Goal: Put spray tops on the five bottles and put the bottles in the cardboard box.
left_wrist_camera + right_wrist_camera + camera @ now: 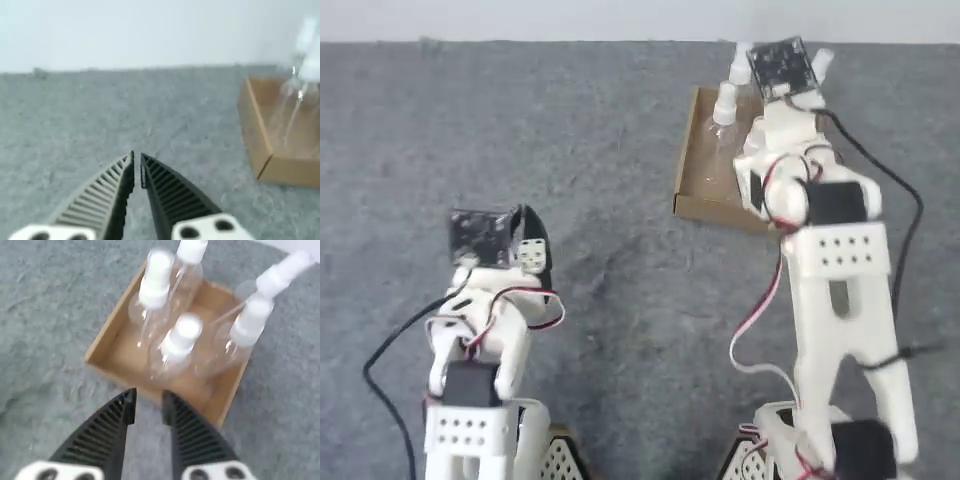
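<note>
In the high view I see the cardboard box (686, 160) in the upper right of the frame, on the grey counter (550, 130). The right arm (840, 250) stretches over the box from the lower right.

The bottles (150, 305) stand inside the box, close together. In the right wrist view I count four clear ones for sure, each with a white spray top (159, 267) on it. There is one more white top by the far rim, but I cannot make out its bottle well.

The right end effector (149, 399) hangs above the near wall of the box. Its jaws are a small way apart and nothing is between them.

The left arm (480, 340) sits in the lower left of the high view, well apart from the box. The left end effector (137, 162) is over bare counter. Its jaws are almost together, with a thin slit between them, and it has hold of nothing. In the left wrist view the box is off to one side, with a bottle rising above its wall.
</note>
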`<action>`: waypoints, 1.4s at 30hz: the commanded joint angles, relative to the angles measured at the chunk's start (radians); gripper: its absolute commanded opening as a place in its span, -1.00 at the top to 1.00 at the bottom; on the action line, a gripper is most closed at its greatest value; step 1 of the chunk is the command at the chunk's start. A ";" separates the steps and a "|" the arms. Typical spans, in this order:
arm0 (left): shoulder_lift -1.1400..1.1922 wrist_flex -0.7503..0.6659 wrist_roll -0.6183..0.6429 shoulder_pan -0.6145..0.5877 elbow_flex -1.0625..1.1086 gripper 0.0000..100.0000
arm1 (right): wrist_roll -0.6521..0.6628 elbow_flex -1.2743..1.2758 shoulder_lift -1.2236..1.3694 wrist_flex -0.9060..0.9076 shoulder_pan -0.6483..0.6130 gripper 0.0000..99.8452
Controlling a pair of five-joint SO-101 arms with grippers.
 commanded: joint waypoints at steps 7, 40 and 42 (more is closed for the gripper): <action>-0.382 0.181 -0.008 0.006 0.070 0.98 | 0.012 0.430 -0.390 -0.027 0.001 0.97; -0.374 0.560 -0.006 -0.193 0.315 0.98 | 0.187 1.415 -1.391 0.056 0.312 0.97; -0.374 0.565 -0.006 -0.215 0.315 0.98 | 0.187 1.415 -1.391 0.113 0.312 0.97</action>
